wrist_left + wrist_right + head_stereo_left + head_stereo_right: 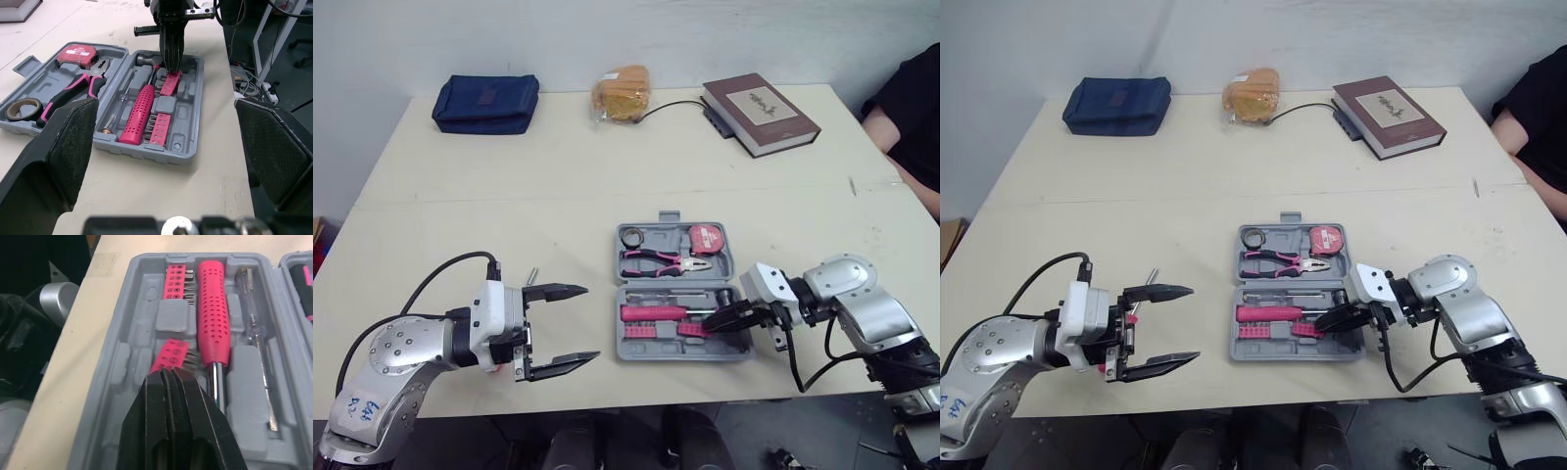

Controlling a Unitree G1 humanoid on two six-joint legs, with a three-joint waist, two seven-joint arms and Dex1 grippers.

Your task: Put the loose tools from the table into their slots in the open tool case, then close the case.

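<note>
Over on the left, the left gripper (590,323) hangs spread wide above the table, with a pink-handled tool lying loose, mostly hidden under it, its metal shaft showing. Mid-table sits the tool case (651,351), open and flat. On the right, the right gripper (710,328) has its fingers pressed together, tips on the pink bit strip (168,355), which lies crooked beside the screwdriver (212,308). I'd press straight down, gently, so it seats square instead of skidding.

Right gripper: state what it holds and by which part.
Nothing visibly held. The right gripper has its fingers shut together, tips resting on the end of the pink bit holder lying tilted in the tool case.
</note>
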